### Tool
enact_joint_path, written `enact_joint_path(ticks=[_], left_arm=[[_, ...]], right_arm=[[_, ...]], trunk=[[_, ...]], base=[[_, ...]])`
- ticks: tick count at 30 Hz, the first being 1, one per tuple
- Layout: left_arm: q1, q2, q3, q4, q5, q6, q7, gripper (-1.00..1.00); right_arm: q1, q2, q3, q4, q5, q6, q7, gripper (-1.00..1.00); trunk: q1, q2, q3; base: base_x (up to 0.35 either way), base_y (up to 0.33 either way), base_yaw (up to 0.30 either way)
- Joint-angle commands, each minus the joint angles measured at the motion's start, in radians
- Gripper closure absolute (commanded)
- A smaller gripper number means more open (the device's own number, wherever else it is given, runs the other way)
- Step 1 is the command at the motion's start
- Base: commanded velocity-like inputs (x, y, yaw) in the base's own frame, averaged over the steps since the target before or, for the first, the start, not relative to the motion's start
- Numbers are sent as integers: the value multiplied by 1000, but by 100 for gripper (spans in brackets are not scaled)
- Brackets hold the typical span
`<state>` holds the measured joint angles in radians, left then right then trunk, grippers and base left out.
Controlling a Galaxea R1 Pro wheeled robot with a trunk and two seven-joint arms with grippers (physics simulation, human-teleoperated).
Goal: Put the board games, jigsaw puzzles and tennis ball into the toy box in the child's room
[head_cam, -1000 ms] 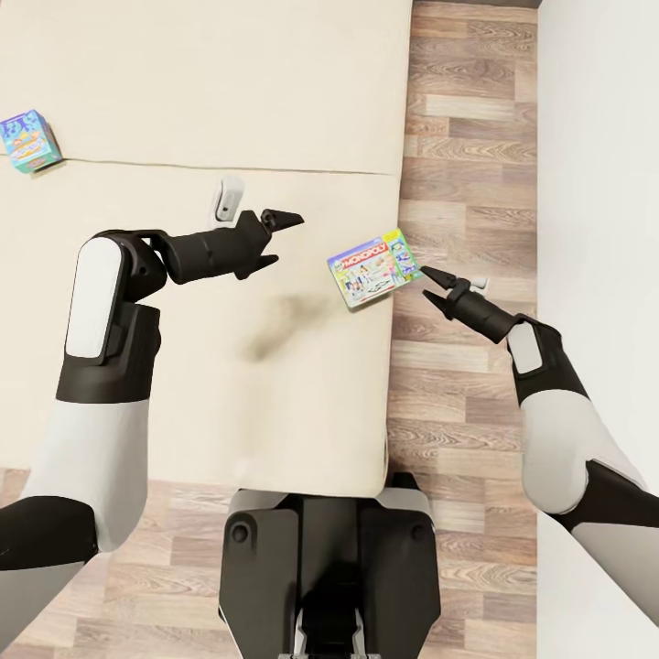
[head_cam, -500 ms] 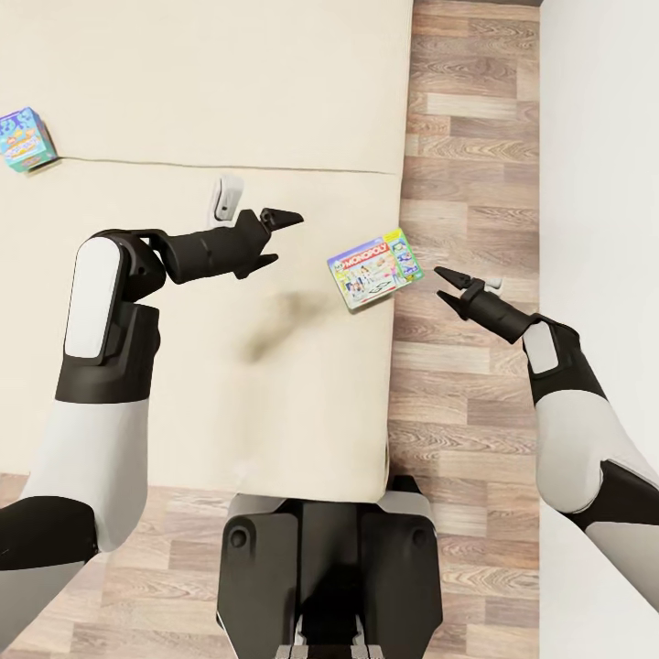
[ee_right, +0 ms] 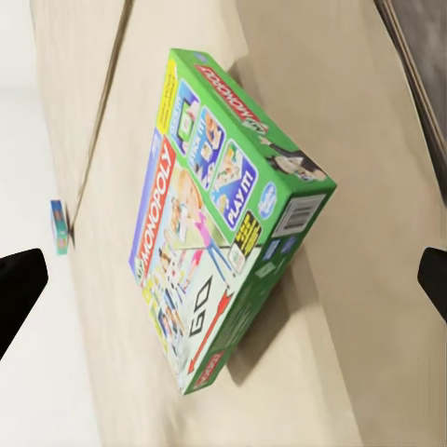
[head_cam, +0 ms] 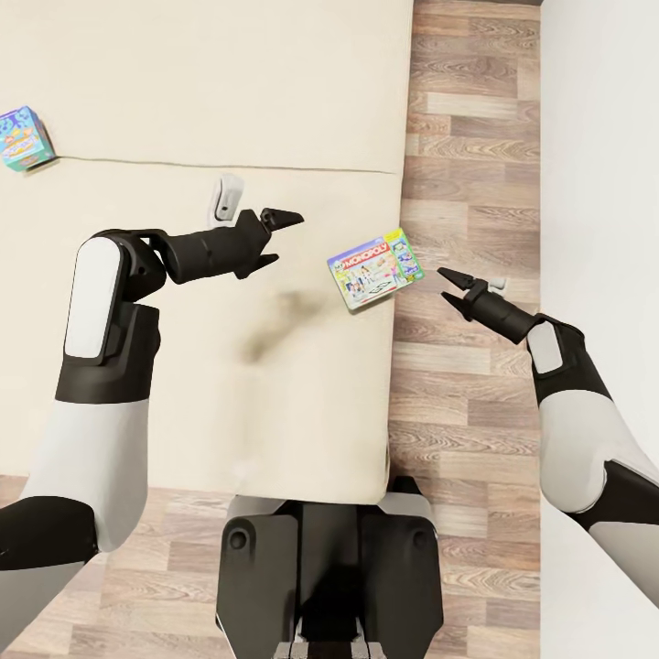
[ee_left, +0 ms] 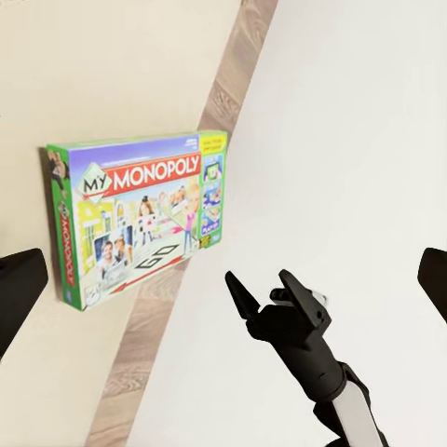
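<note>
**Operator:** Report what has changed at the right arm.

**Technician:** Compared with a second ago, the black two-finger right gripper [head_cam: 448, 282] has backed away from the green-edged printed "Monopoly" game box [head_cam: 375, 268]. It was almost touching the box's right edge; it now hangs over the wood-plank floor [head_cam: 467, 165] beside the bed, apart from the box. Its fingers are spread and hold nothing. The last half second added only a slight further shift. The box itself has not moved.

**Operator:** Meaning for the task?

**Technician:** Judged from this, no grasp has been made. The retreat reads as a re-alignment ahead of a fresh approach. All bed pickups remain to be done.

**Operator:** Left arm?

**Technician:** The black left gripper [head_cam: 279, 240] hovers over the plain beige mattress [head_cam: 183, 394], unchanged in pose, fingers parted and empty, pointing toward the box.

**Operator:** Describe the box.

**Technician:** It is a flat rectangular carton lying face up at the mattress's right edge, one corner at or just past the edge. The lid shows a red "Monopoly" banner, cartoon figures and a "GO" square; the side walls are green.

**Operator:** Anything farther out?

**Technician:** The small blue printed game box [head_cam: 25, 138] rests well apart, at the far left of the mattress.
</note>
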<state>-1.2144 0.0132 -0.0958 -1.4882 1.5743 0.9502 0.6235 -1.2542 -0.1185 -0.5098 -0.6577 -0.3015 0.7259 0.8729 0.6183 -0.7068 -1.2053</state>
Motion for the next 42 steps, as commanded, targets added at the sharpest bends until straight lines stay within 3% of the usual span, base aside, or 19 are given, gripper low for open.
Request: enact_joint_path(ticks=[1, 4, 14, 20, 42], left_arm=[[-1, 1, -1, 0, 12, -1, 10, -100], [-1, 1, -1, 0, 16, -1, 10, -100], [-1, 1, -2, 9, 92, -1, 11, -100], [-1, 0, -4, 22, 116, -1, 10, -100], [-1, -1, -5, 33, 132, -1, 10, -100]], right_arm=[[-1, 0, -2, 0, -2, 6, 1, -100], [-1, 0, -2, 0, -2, 6, 0, -100], [-1, -1, -3, 0, -2, 5, -2, -100], [-1, -1, -3, 0, -2, 5, -3, -100], [-1, -1, -3, -7, -2, 5, -3, -100]], trunk=[[4, -8, -4], [16, -29, -13], [54, -99, -45], [77, -141, -63], [161, -295, -132]], base=[[0, 0, 0], [0, 0, 0], [0, 0, 0], [0, 0, 0], [0, 0, 0]])
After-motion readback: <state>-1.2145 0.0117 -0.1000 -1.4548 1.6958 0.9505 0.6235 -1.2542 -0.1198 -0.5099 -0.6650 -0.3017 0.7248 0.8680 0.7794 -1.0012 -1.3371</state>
